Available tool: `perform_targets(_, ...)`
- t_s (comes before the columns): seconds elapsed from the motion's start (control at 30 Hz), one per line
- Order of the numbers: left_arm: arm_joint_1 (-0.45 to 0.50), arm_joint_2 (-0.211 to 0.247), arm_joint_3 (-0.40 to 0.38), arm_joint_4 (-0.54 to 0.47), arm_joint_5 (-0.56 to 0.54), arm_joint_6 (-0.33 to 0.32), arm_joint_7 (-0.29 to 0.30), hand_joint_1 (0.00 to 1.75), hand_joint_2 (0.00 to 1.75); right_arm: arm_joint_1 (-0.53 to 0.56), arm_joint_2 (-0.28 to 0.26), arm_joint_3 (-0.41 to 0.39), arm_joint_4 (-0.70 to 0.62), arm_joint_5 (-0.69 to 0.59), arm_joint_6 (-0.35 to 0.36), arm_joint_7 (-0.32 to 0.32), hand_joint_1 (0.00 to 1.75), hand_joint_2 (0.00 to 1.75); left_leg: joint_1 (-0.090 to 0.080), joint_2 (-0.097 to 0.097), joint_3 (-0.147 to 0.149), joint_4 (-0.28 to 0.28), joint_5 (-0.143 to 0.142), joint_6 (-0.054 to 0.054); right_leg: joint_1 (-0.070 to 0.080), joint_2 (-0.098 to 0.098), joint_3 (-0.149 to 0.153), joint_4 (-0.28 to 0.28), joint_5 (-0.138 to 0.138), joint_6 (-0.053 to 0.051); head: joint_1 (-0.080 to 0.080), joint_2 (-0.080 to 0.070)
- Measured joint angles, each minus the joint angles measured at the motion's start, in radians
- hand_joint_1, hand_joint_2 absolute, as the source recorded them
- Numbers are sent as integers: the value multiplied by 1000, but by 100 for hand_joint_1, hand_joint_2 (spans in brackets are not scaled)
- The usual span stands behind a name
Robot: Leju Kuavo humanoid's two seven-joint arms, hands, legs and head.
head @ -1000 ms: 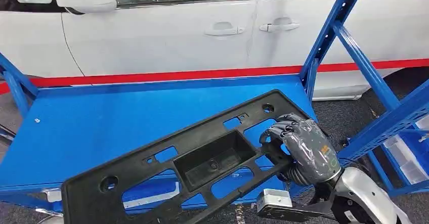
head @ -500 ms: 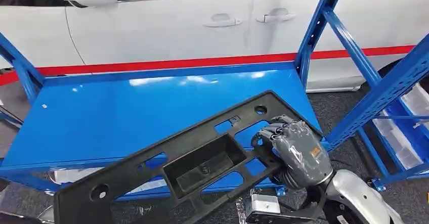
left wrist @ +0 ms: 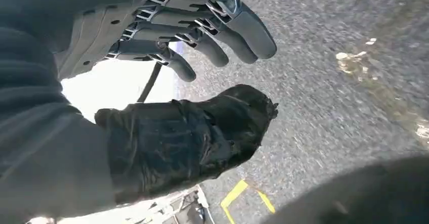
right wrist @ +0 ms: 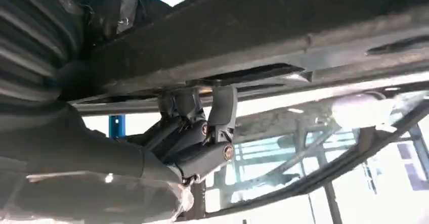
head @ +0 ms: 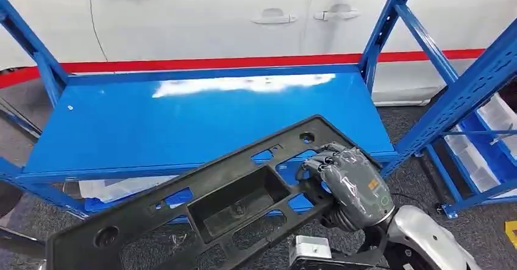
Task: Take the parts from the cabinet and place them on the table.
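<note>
A long black plastic panel (head: 201,203) with several cut-outs and a deep middle recess hangs tilted in front of the blue shelf (head: 201,124), mostly past its front edge. My right hand (head: 350,184) grips the panel's right end, fingers hooked through an opening. Seen from the right wrist, the fingers (right wrist: 202,133) curl around the panel's dark bar (right wrist: 283,37). My left hand (left wrist: 177,82) hangs over the grey floor with its fingers spread and nothing in it.
Blue rack uprights (head: 390,26) and a slanted brace (head: 469,81) stand to the right of the shelf. A white car with a red stripe (head: 244,20) fills the background. Clear bins (head: 488,142) sit in the rack at the right. Grey carpet (head: 408,130) covers the floor.
The whole picture has shifted: the shelf now lies farther away and higher. The panel, still in my right hand, has come back off the shelf toward me.
</note>
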Motion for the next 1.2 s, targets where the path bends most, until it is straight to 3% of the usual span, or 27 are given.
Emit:
perform_targets(0.07, -1, 4, -4, 0, -7, -5, -2, 0, 175, -2, 0, 0, -5, -15, 11, 14, 175, 175, -7, 4, -25, 4, 17, 23, 1, 3, -45, 152, -126, 1, 3, 0)
perform_targets(0.1, 0, 5, -7, 0, -10, -6, -3, 0, 175, -2, -2, 0, -9, -23, 19, 22, 175, 175, -10, 6, -36, 5, 25, 27, 2, 5, -64, 228, -167, 1, 2, 0)
perform_targets(0.13, -1, 6, -10, 0, -15, -10, -4, 0, 175, -2, -2, 0, -13, -31, 26, 29, 175, 175, -14, 6, -49, 8, 33, 30, 4, 6, -72, 283, -181, 0, 3, 0)
perform_targets(0.17, -1, 8, -12, 0, -15, -11, -4, 0, 175, -2, -2, 0, -15, -34, 29, 33, 175, 175, -17, 6, -62, 13, 39, 30, 6, 6, -60, 293, -168, -3, 2, 0)
perform_targets(0.2, -1, 8, -15, 0, -15, -13, -5, 0, 175, -4, -2, 0, -17, -35, 31, 35, 175, 175, -19, 6, -75, 17, 44, 29, 9, 6, -28, 262, -137, -9, 3, 0)
perform_targets(0.27, -1, 9, -17, 0, -14, -14, -5, 0, 175, -9, -2, 0, -25, -48, 42, 45, 175, 175, -23, 5, -94, 25, 55, 28, 18, 7, 82, 109, -77, -28, 2, 0)
perform_targets(0.3, -1, 8, -18, 0, -14, -16, -5, 0, 175, -14, -4, 0, -32, -57, 50, 53, 175, 175, -22, 6, -98, 27, 60, 26, 28, 9, 140, 30, -78, -43, 2, 0)
perform_targets(0.33, -1, 8, -19, 0, -12, -18, -6, 0, 175, -20, -5, 0, -38, -65, 59, 61, 175, 175, -29, 6, -105, 31, 63, 21, 33, 7, 165, -26, -88, -48, 2, 0)
perform_targets(0.43, -1, 10, -21, 0, -5, -19, -7, 0, 175, -26, -11, -1, -51, -80, 85, 84, 175, 175, -21, 7, -116, 25, 93, 2, 39, 8, 153, -34, -76, -50, 2, 0)
perform_targets(0.47, 2, 13, -21, 1, -5, -21, -6, 0, 175, -27, -11, -1, -54, -82, 91, 90, 175, 175, -28, 2, -119, 27, 94, -4, 24, 4, 138, -53, -60, -54, 2, 0)
perform_targets(0.53, 1, 16, -21, 2, -4, -23, -5, 0, 175, -37, -11, 0, -60, -84, 97, 93, 175, 175, -22, 0, -148, 94, -5, -15, 22, -1, 127, -50, -39, -60, 0, 0)
perform_targets(0.6, 2, 16, -21, 2, -2, -24, -5, 0, 175, -40, -11, 0, -67, -84, 101, 93, 175, 175, -15, 1, -179, 230, -114, -24, 22, -2, 97, -46, -21, -63, -2, 0)
perform_targets(0.63, 1, 16, -21, 2, -3, -24, -5, 0, 175, -41, -12, 0, -69, -85, 101, 93, 175, 175, -14, 1, -186, 288, -134, -28, 22, -2, 79, -41, -10, -62, -3, 0)
perform_targets(0.67, 1, 16, -21, 2, -3, -24, -5, 0, 175, -41, -13, 0, -69, -87, 101, 93, 175, 175, -13, 1, -181, 319, -115, -31, 22, -3, 61, -35, -1, -61, -3, 0)
perform_targets(0.7, 0, 18, -21, 2, -3, -24, -5, 0, 175, -41, -14, 0, -70, -90, 101, 93, 175, 175, -12, 1, -159, 313, -68, -32, 22, -3, 40, -28, 10, -59, -3, 0)
perform_targets(0.77, 0, 20, -21, 2, -4, -24, -5, 0, 175, -41, -20, 0, -74, -94, 102, 93, 175, 175, -11, 1, -70, 211, 3, -30, 20, -2, 4, -16, 27, -52, -3, 0)
perform_targets(0.8, -2, 21, -21, 2, -4, -24, -5, 0, 175, -42, -24, 0, -76, -98, 105, 93, 175, 175, -11, 0, -7, 127, -8, -27, 20, -1, -5, -10, 35, -47, -4, 0)
perform_targets(0.83, -6, 22, -21, 2, -4, -24, -6, 0, 175, -42, -29, 0, -81, -101, 109, 93, 175, 175, -17, -1, 54, 27, -51, -23, 24, -2, -13, -9, 42, -41, -3, 0)
perform_targets(0.87, -5, 23, -21, 2, -4, -24, -6, 0, 175, -45, -34, 0, -83, -104, 111, 93, 175, 175, -18, -4, 72, -13, -66, -11, 24, -4, -13, -9, 53, -37, 0, 0)
perform_targets(0.93, -3, 23, -21, 2, -2, -26, -8, 0, 175, -52, -39, 0, -85, -109, 114, 95, 175, 175, -22, -4, 50, 2, -53, -6, 22, -3, -15, -15, 75, -30, -5, 0)
perform_targets(0.97, -4, 24, -21, 2, -1, -29, -8, 0, 175, -52, -41, 0, -86, -115, 117, 98, 175, 175, -20, -1, 42, -2, -44, 5, 26, -2, -16, -15, 82, -23, -1, 0)
perform_targets(1.0, -4, 23, -21, 2, -1, -30, -8, 0, 175, -50, -44, 0, -86, -117, 119, 100, 175, 175, -13, 6, 38, -5, -32, 17, 17, 6, -23, -3, 58, -19, -4, 0)
perform_targets(1.03, -3, 23, -21, 2, 0, -32, -8, 0, 175, -53, -48, 0, -86, -120, 120, 102, 175, 175, -14, 5, 28, -4, -21, 26, 19, 7, -39, 35, -5, -14, 2, 0)
perform_targets(1.1, -3, 25, -21, 2, 1, -31, -8, 0, 175, -54, -53, 0, -86, -129, 126, 107, 175, 175, -16, 10, -3, 3, 1, 37, 17, 8, -73, 186, -132, -8, 5, 0)
perform_targets(1.13, -3, 26, -21, 2, 1, -31, -8, 0, 175, -54, -53, 0, -86, -134, 129, 112, 175, 175, -17, 11, -23, 9, 12, 37, 16, 8, -85, 258, -162, -5, 4, 0)
perform_targets(1.17, -3, 26, -21, 2, 0, -30, -8, 0, 175, -54, -55, 0, -86, -137, 130, 114, 175, 175, -17, 12, -44, 16, 22, 36, 16, 8, -85, 301, -155, -4, 5, 0)
perform_targets(1.2, -3, 26, -21, 2, 2, -30, -8, 0, 175, -55, -56, 0, -86, -139, 130, 115, 175, 175, -17, 12, -63, 21, 31, 34, 16, 8, -68, 303, -123, -3, 5, 0)
